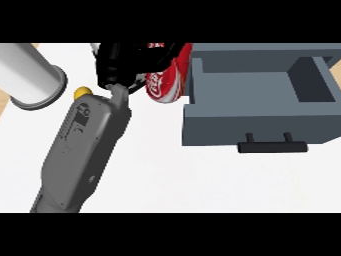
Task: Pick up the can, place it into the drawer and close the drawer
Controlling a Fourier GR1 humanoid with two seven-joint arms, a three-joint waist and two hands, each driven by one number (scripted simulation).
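Note:
A red cola can (165, 80) is at the top middle of the head view, tilted, just left of the open grey drawer's (269, 122) left wall and outside its hollow (250, 85). My left hand (121, 62) reaches up from the lower left on its grey forearm (81, 145), and its black fingers curl round the can's upper part, hiding the top. The drawer's inside shows nothing in it. Its black handle (271, 146) sticks out toward me. My right hand does not show.
A large white cylinder (18, 72) with a grey rim lies at the upper left. A small yellow thing (82, 91) peeks out between it and my forearm. The white counter (195, 180) spreads below the drawer, with a wooden floor strip at the far left.

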